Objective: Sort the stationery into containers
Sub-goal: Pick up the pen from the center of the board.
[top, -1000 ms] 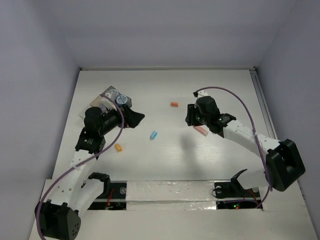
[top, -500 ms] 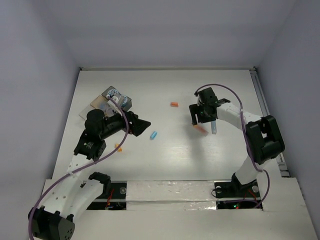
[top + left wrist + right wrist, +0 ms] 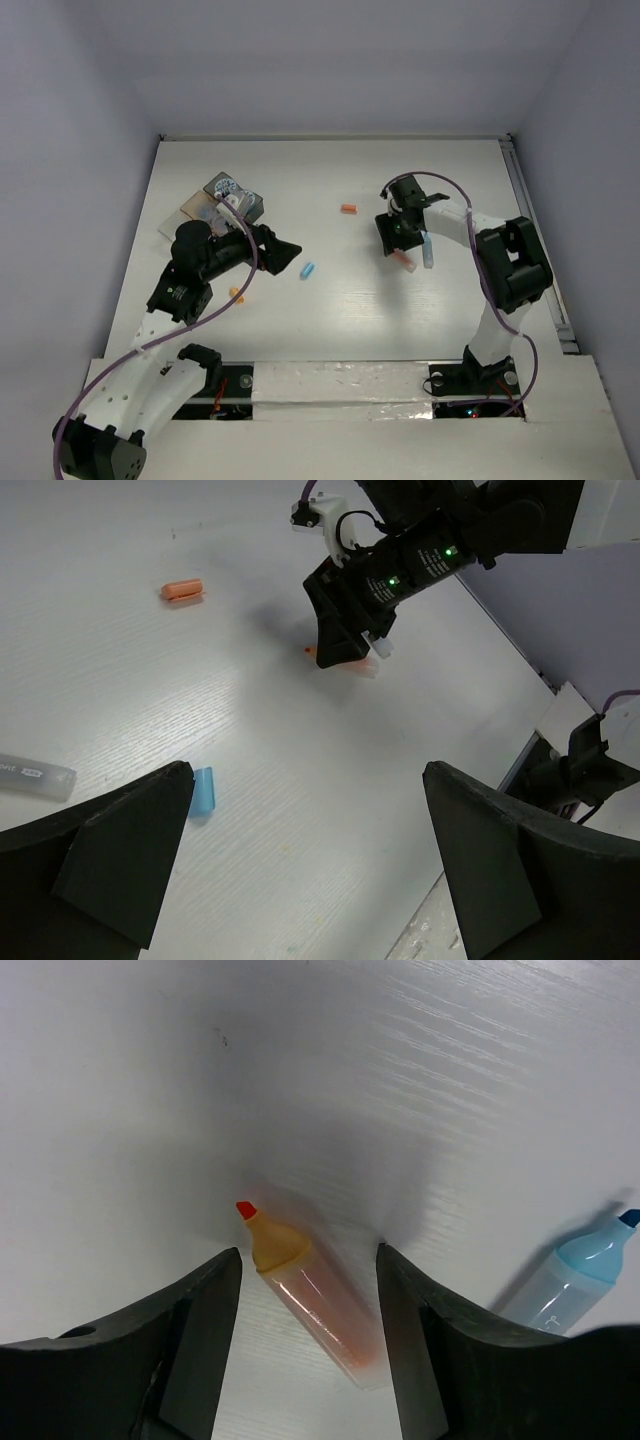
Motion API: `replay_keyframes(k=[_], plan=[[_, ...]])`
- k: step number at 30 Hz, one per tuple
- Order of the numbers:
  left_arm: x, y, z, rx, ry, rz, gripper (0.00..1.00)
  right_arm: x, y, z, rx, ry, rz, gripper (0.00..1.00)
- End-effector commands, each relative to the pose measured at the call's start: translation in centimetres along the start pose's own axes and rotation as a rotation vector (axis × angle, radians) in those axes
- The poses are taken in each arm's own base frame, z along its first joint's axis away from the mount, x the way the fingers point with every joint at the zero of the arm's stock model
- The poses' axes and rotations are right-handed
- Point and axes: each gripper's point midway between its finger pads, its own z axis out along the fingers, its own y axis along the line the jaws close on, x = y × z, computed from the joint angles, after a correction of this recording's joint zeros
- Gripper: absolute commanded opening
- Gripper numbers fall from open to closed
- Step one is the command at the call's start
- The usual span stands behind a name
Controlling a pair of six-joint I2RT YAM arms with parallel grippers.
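An uncapped orange highlighter pen (image 3: 312,1292) lies on the white table between the open jaws of my right gripper (image 3: 309,1355), which is low over it; whether a finger touches it I cannot tell. In the top view the right gripper (image 3: 393,236) covers only the tip of that pen (image 3: 405,263). A light blue pen (image 3: 572,1272) lies just to its right (image 3: 428,251). My left gripper (image 3: 287,252) is open and empty, just left of a small blue cap (image 3: 307,270), which lies beside one finger in the left wrist view (image 3: 203,791).
An orange cap (image 3: 348,209) lies mid-table. A small orange item (image 3: 237,294) lies under the left arm. At the back left is a dark grey box (image 3: 250,207), a blue-patterned tub (image 3: 224,187) and a tan tray (image 3: 189,206). A clear pen (image 3: 36,776) lies at the left.
The left gripper has moved right toward the blue cap. The right arm has folded its elbow back and the gripper has settled over the orange pen; the blue pen now shows.
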Motion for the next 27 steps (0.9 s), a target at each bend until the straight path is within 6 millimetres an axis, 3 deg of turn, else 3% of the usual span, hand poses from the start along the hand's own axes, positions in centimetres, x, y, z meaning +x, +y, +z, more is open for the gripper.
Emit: replay_keyframes(k=[1,4,6,11,20,23,27], plan=[[-2.6,-1.2,-0.3,0.021,-0.064,0.054,0.99,1.5,0.6,0.5,-0.013,0.055,-0.007,0.60],[-2.6,-1.1,-0.3,0.018,-0.064,0.053,0.99,2.0,0.8,0.7,0.008,0.073,-0.011,0.49],[-2.5,-1.0,-0.3,0.016,-0.062,0.050,0.99,1.7,1.3,0.8,0.003,0.058,-0.011,0.35],[-2.4,-0.9,-0.2,0.012,-0.060,0.046,0.99,-0.9,3.1,0.2,-0.053,-0.037,0.011,0.18],[-1.9,-0.6,0.2,0.015,-0.038,0.034,0.97,-5.7,6.4,-3.7,-0.182,-0.268,0.045,0.12],[-1.4,-0.7,0.5,0.031,-0.016,0.021,0.95,-7.6,8.4,-6.0,-0.267,-0.385,0.065,0.12],[-0.3,-0.6,1.2,0.057,0.036,-0.007,0.90,-9.7,13.3,-10.4,-0.456,-0.538,0.099,0.13]])
